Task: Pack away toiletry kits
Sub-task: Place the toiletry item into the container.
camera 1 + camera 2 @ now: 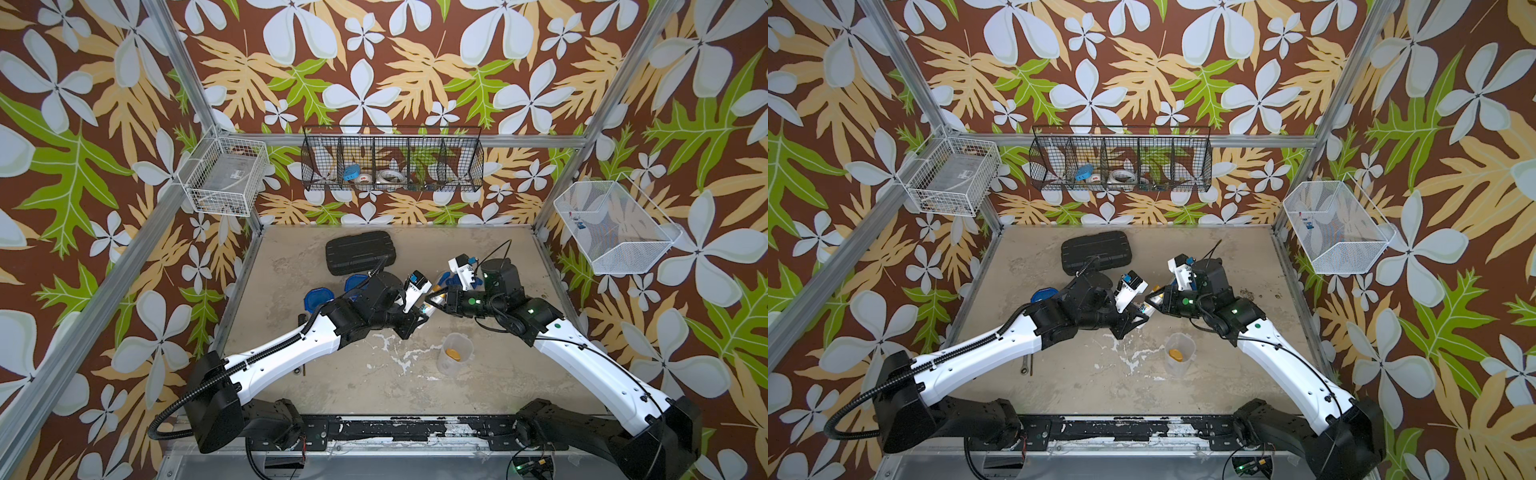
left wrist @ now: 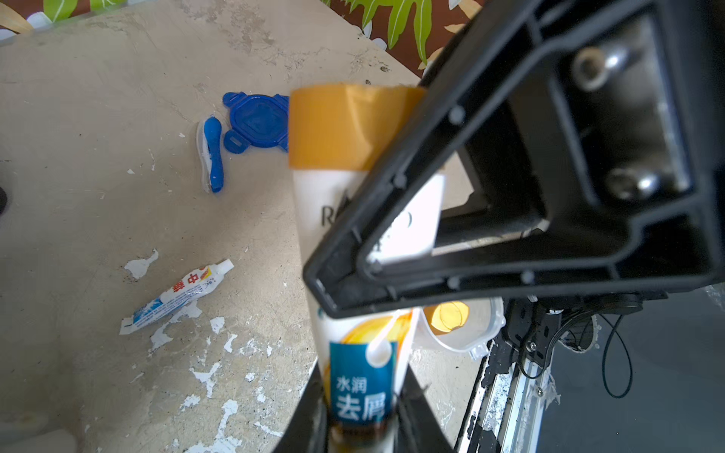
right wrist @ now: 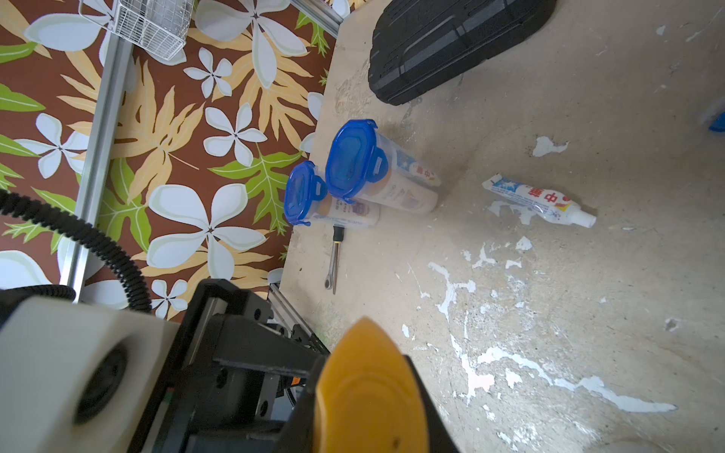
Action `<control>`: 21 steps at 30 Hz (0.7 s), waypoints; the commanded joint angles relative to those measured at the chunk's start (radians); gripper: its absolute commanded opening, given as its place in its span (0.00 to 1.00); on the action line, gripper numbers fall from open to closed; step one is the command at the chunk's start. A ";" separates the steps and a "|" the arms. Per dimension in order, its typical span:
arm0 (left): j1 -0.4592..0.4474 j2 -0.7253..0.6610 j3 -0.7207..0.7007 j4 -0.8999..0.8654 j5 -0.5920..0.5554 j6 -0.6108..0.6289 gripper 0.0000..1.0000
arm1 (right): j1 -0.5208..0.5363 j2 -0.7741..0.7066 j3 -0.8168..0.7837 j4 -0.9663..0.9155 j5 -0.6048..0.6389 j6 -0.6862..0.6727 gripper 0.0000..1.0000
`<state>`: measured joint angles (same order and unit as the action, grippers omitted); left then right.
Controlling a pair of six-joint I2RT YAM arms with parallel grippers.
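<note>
1. We see the left fingers point(image 2: 421, 419) closed tight on the bottom end of a small white bottle point(image 2: 337, 184).
2. The right fingers point(image 2: 490, 274) sit on both sides of the bottle's white body, below the orange cap point(image 3: 368, 384). They look closed on it, but the cap is very blurry up close, so we are not fully sure.
3. Held at both ends, the bottle hangs in the air over the middle of the counter point(image 1: 374, 382), between the two arms.
4. An open tumbler point(image 1: 455, 353) stands near the front of the counter, close to the right arm. It has no lid on, and a second bottle point(image 2: 447, 317) with an orange cap is inside it.
5. A loose blue lid point(image 2: 257, 121) lies flat on the counter. A blue toothbrush point(image 2: 212, 155) in a clear wrap lies just beside it.
6. A white toothpaste tube point(image 3: 539, 202) lies flat by itself on a spot where the paint is chipped.
7. A closed tumbler point(image 3: 382, 172) and another closed tumbler point(image 3: 333, 204) stand close together near the left edge of the counter. Each has a blue lid clipped on and white things packed inside.
8. A small metal wrench point(image 3: 333, 259) lies on the counter just beside those two.
9. A black case point(image 1: 359, 251) lies shut at the back of the counter, well apart from the fingers.
</note>
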<state>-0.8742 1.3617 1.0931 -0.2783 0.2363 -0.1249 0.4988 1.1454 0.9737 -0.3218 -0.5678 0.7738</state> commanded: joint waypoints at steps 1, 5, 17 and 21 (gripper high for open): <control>-0.002 0.011 0.026 -0.032 0.001 -0.004 0.35 | 0.000 -0.018 0.017 -0.045 0.039 -0.060 0.16; -0.001 -0.002 0.041 -0.087 0.035 -0.004 0.70 | -0.001 -0.058 0.065 -0.150 0.116 -0.149 0.08; 0.004 -0.020 -0.018 -0.082 -0.031 -0.071 0.84 | 0.145 -0.221 0.070 -0.407 0.534 -0.302 0.00; 0.006 0.017 -0.008 -0.087 -0.036 -0.075 0.84 | 0.203 -0.265 0.004 -0.395 0.627 -0.272 0.00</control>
<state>-0.8707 1.3609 1.0786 -0.3763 0.2169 -0.1818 0.6785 0.8932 0.9985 -0.7052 -0.0772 0.4911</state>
